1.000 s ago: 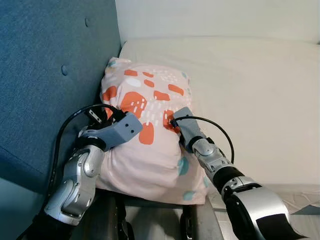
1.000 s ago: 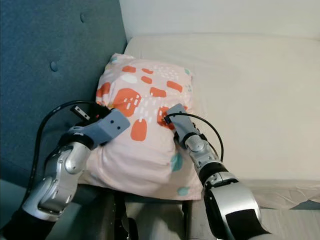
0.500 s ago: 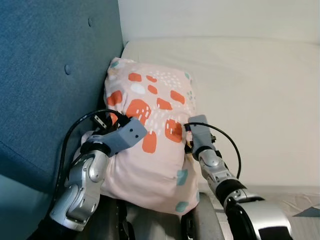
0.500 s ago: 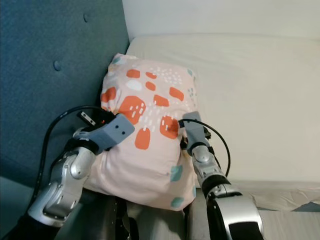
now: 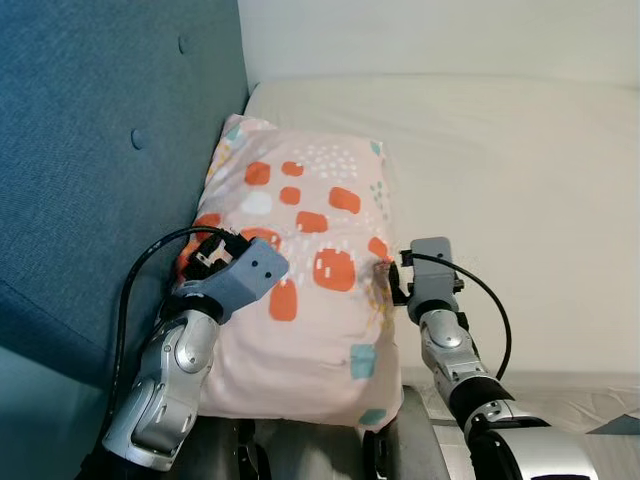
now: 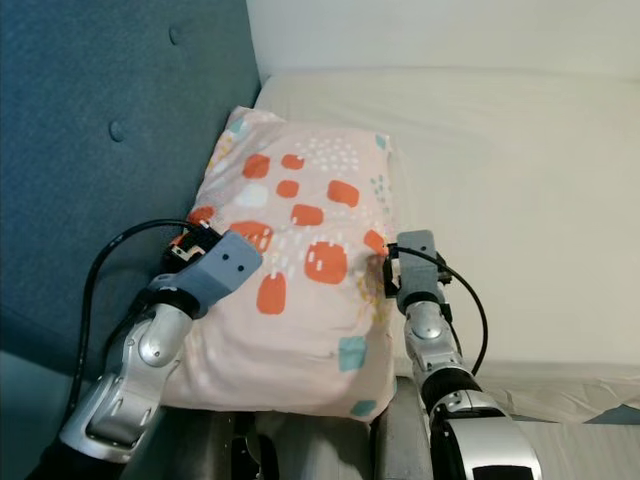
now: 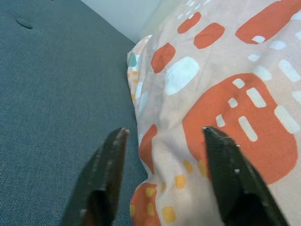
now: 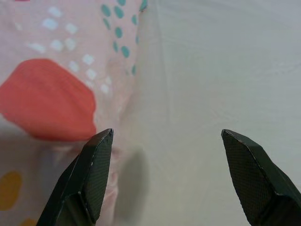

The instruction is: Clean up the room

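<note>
Both silver arms are reaching up from the bottom of the frame, flanking the pink pillow lying at centre against the blue headboard on the cream mattress. Since a second ago the pillow has flattened out, and the right arm has swung off its top to its right edge. The left gripper is spread wide over the pillow's left edge. The right gripper is gaping wide, gripping nothing, one finger touching the pillow.
</note>
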Controlling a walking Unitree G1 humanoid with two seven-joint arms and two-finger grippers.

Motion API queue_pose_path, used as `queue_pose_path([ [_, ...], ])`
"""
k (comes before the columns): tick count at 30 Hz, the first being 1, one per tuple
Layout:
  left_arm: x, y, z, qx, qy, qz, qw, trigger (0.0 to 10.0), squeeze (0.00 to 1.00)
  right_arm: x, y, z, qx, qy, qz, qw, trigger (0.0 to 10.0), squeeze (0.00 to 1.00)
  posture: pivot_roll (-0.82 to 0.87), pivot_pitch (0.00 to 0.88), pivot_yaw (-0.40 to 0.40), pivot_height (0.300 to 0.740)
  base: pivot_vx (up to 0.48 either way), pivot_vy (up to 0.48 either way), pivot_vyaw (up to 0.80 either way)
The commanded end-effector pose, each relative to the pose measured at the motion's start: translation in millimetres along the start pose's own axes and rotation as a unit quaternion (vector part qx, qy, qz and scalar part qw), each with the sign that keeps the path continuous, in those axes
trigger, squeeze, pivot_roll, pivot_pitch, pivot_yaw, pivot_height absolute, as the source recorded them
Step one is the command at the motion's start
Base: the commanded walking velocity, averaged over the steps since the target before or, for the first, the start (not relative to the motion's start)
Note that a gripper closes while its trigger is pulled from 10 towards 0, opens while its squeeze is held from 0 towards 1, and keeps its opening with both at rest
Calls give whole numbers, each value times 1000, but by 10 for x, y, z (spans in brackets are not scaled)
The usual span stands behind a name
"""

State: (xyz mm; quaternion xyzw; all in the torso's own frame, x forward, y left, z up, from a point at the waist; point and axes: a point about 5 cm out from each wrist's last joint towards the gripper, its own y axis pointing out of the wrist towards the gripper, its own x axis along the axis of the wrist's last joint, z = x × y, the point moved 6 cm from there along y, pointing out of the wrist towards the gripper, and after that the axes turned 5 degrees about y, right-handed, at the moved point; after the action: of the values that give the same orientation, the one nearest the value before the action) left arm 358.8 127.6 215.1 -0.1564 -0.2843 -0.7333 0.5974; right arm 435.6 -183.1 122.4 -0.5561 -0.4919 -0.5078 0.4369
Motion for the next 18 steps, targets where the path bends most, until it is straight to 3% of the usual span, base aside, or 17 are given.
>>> queue_pose_path([
  [1,-88,-57,56,5,2,12,1000,10000,0,20,4,-21,-5,8,-4,1000,10000,0,111,338,9,598,0,0,0],
  [3,-106,-74,131,16,-6,14,1000,10000,0,59,13,-11,-2,8,-11,1000,10000,0,111,338,9,598,0,0,0],
  [5,-113,-94,367,56,-40,10,998,10000,0,145,28,-19,-1,9,-28,1000,10000,0,110,332,7,598,0,0,0],
  [8,-3,-87,809,143,-107,-27,983,10000,0,293,58,-68,-6,25,-54,998,10000,0,108,333,2,598,0,0,0],
  [9,-3,-87,809,143,-107,-27,983,10000,0,293,58,-68,-6,25,-54,998,10000,0,108,333,2,598,0,0,0],
  [11,92,-83,1057,187,-139,-59,971,10000,0,431,83,-79,-2,45,-77,996,10000,0,107,331,-4,598,0,0,0],
  [12,92,-83,1057,187,-139,-59,971,10000,0,431,83,-79,-2,45,-77,996,10000,0,107,331,-4,598,0,0,0],
  [13,145,-40,1068,175,-170,-77,967,10000,0,535,104,9,25,60,-88,994,10000,0,100,328,-6,598,0,0,0],
  [14,145,-40,1068,175,-170,-77,967,10000,0,535,104,9,25,60,-88,994,10000,0,100,328,-6,598,0,0,0],
  [15,193,29,878,115,-182,-89,972,10000,0,604,114,158,66,66,-91,992,10000,0,97,324,-9,598,0,0,0],
  [16,193,29,878,115,-182,-89,972,10000,0,604,114,158,66,66,-91,992,10000,0,97,324,-9,598,0,0,0],
  [18,254,19,107,-73,-150,-105,980,10000,0,607,66,556,165,33,-77,983,10000,0,79,317,-13,598,0,0,0],
])
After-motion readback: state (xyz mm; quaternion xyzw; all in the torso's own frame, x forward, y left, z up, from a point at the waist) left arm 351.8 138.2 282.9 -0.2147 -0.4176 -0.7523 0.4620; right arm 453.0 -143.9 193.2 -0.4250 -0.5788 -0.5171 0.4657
